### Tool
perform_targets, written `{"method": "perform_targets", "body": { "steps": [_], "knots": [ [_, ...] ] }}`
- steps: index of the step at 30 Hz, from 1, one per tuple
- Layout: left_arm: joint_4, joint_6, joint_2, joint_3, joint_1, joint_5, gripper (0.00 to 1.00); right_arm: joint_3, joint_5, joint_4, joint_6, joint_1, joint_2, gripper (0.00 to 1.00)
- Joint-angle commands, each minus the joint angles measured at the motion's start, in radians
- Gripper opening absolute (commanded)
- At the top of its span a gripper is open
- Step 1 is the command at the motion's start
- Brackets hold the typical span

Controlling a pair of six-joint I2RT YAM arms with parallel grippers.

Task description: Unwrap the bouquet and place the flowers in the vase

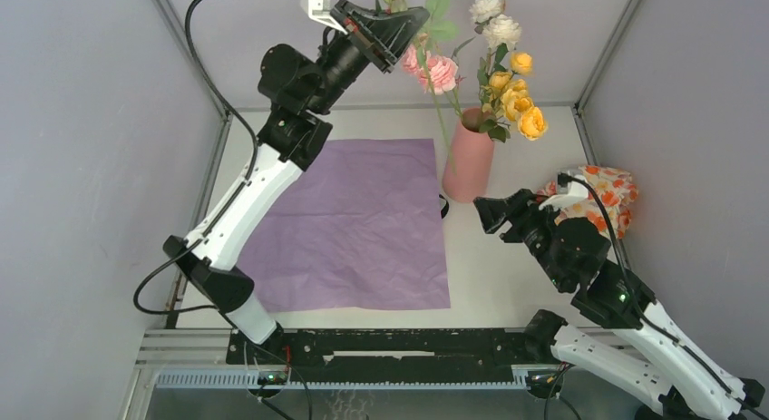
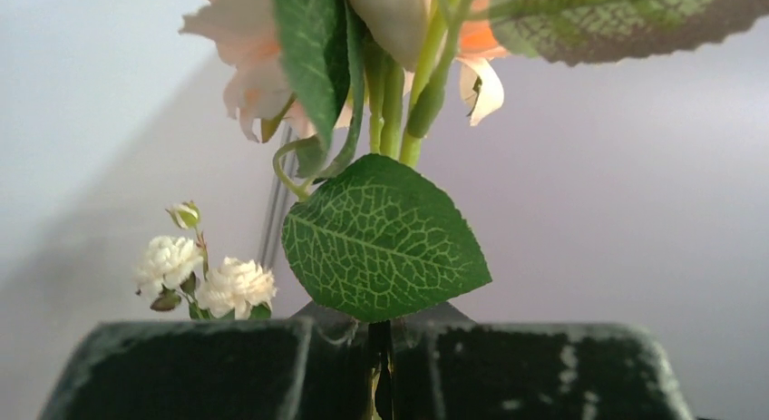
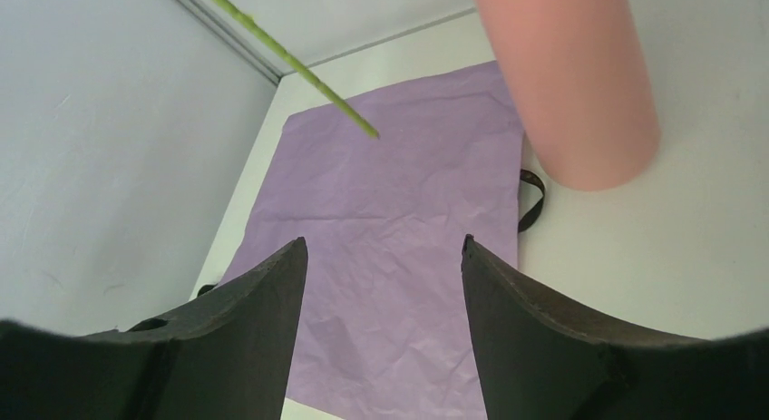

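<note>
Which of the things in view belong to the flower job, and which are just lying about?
Job: vase, yellow, white and pink flowers in it, peach flower held in left gripper, flat purple paper and black ribbon (wrapping, already off).
Lying about: orange-flowered cloth bundle beside the right arm.

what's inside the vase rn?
Seen: yellow, white and pink flowers stand in the vase; their stems inside are hidden by its wall. The peach flower hangs outside, in the left gripper.

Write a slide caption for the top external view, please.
Left gripper holds a peach flower beside the vase of yellow, white and pink flowers; purple paper lies flat.
</note>
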Motion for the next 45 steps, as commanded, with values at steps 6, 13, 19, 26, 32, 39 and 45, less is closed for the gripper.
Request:
{"method": "perform_targets", "body": {
  "steps": [6,13,19,26,32,39,45],
  "knots": [
    [-0.015,0.181,0.208,0.297,-0.051,-0.145,0.01,-0.066,0.069,-0.060,0.065,-0.010,-0.118,0.73],
    [-0.036,0.319,0.369,0.513,-0.090,-0.259,0.01,-0.072,0.086,-0.037,0.028,-0.024,-0.108,0.75],
    [0.050,0.367,0.377,0.483,-0.090,-0.298,0.02,-0.072,0.052,0.012,-0.021,-0.050,-0.081,0.76],
    [0.124,0.354,0.418,0.486,-0.090,-0.343,0.03,-0.072,-0.006,0.018,-0.008,-0.083,-0.059,0.76],
    [0.148,0.362,0.402,0.484,-0.100,-0.327,0.02,-0.072,-0.033,0.031,-0.022,-0.109,-0.044,0.76],
    [0.179,0.364,0.403,0.490,-0.113,-0.331,0.03,-0.072,-0.081,0.043,-0.024,-0.144,-0.033,0.76],
    [0.182,0.380,0.385,0.472,-0.120,-0.323,0.03,-0.072,-0.112,0.052,-0.026,-0.165,-0.025,0.76]
  ]
}}
